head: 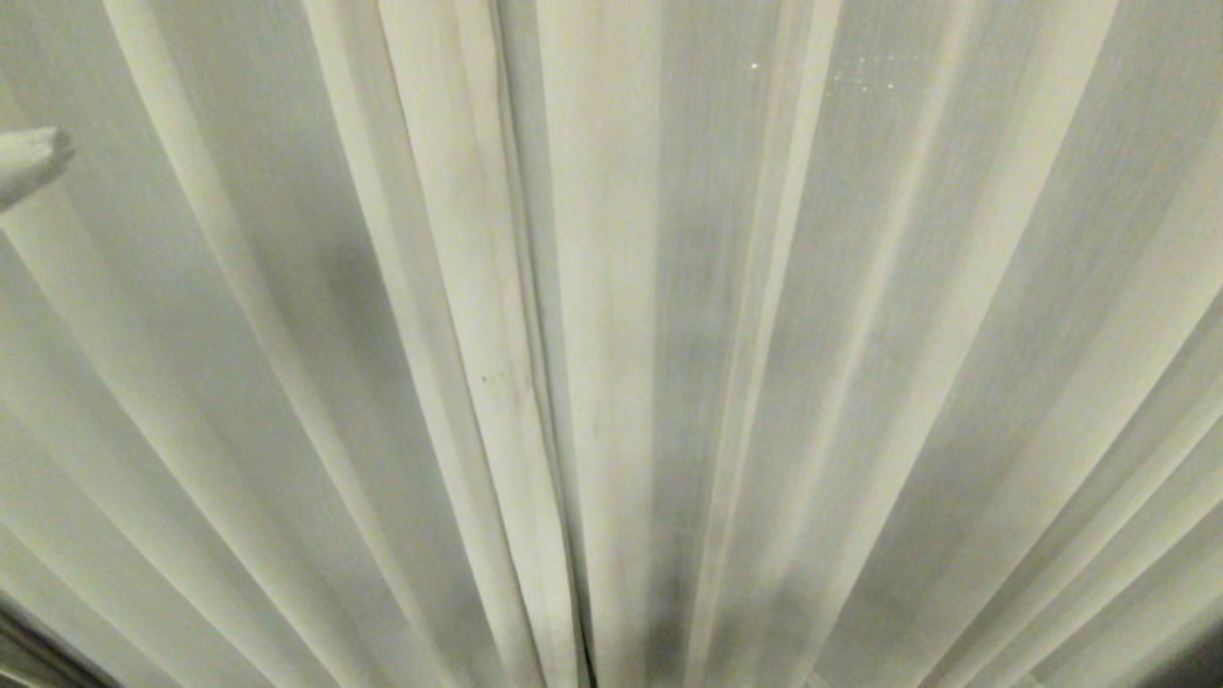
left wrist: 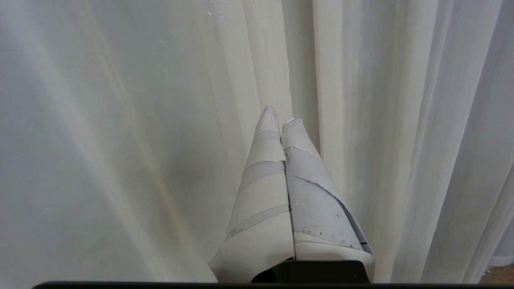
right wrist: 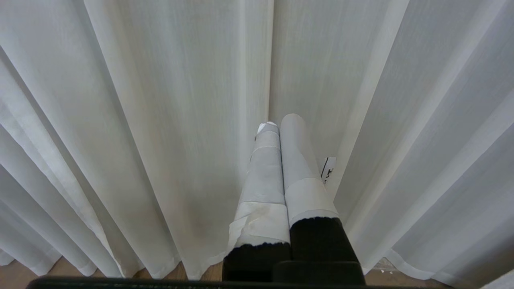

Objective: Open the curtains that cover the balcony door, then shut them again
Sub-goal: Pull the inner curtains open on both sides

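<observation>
Pinched-shut, empty left claw (left wrist: 281, 116) near my drawn curtains (head: 611, 344); right claw (right wrist: 277, 122) likewise shut; opening not begun.

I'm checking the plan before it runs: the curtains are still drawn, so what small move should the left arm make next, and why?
Probably bring the left gripper, fingers shut and empty at the head view's left edge, across to the seam where the curtains meet. The panels hang fully closed, hiding the door, and that seam is the obvious place to start parting them. The right gripper is shut too, low by the hem.

Curtains (head: 611, 344) cream-white, pleated; gripper (left wrist: 281, 116) white-taped.
</observation>
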You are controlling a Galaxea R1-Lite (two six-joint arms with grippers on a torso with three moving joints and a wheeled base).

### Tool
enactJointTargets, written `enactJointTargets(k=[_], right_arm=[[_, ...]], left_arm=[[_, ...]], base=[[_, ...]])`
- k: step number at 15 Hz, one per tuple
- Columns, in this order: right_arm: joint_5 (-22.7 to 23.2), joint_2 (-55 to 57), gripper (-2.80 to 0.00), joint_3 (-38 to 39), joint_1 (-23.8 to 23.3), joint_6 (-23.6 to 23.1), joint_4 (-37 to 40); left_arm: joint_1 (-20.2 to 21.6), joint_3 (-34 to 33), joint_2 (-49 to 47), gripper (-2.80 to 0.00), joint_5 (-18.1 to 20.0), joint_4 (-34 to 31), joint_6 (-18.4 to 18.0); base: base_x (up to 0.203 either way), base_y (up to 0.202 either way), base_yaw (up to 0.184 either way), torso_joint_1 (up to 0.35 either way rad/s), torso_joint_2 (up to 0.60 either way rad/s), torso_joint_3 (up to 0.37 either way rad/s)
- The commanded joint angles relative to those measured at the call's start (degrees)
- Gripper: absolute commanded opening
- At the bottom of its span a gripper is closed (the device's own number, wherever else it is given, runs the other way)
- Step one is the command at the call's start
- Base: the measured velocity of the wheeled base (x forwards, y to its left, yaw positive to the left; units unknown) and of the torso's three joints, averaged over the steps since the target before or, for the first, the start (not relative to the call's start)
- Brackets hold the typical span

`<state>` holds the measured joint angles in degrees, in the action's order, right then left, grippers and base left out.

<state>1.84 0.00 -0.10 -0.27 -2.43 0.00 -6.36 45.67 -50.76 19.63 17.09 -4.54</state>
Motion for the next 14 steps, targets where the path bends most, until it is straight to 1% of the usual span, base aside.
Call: enactJointTargets(k=[1, 2, 5, 6, 7, 14], right_arm=[[0.01, 0.09, -2.8, 0.01, 0.0, -0.04, 0.0], [0.01, 0.09, -2.8, 0.01, 0.0, -0.04, 0.0], [0.01, 0.09, -2.8, 0.01, 0.0, -0.04, 0.0], [0.01, 0.09, -2.8, 0.01, 0.0, -0.04, 0.0], [0.01, 0.09, -2.8, 0.01, 0.0, -0.04, 0.0], [0.01, 0.09, -2.8, 0.01, 0.0, -0.04, 0.0]], left_arm=[[-1.52, 1.45, -6.06, -2.8, 0.0, 1.48, -0.04], [-1.98, 1.91, -7.16, -2.8, -0.23, 2.26, -0.04], [-3.18, 2.85, -9.19, -2.8, -2.87, 2.81, 0.05], [-3.32, 2.79, -9.89, -0.53, -3.33, 3.64, 0.0], [-3.39, 2.61, -10.46, 0.0, -3.36, 4.36, 0.04], [-3.62, 3.57, -16.3, 0.0, -3.41, 4.62, -0.27]], base=[[0.0, 0.0, 0.0, 0.0, 0.0, 0.0], [0.0, 0.0, 0.0, 0.0, 0.0, 0.0], [0.0, 0.0, 0.0, 0.0, 0.0, 0.0], [0.0, 0.0, 0.0, 0.0, 0.0, 0.0], [0.0, 0.0, 0.0, 0.0, 0.0, 0.0], [0.0, 0.0, 0.0, 0.0, 0.0, 0.0]])
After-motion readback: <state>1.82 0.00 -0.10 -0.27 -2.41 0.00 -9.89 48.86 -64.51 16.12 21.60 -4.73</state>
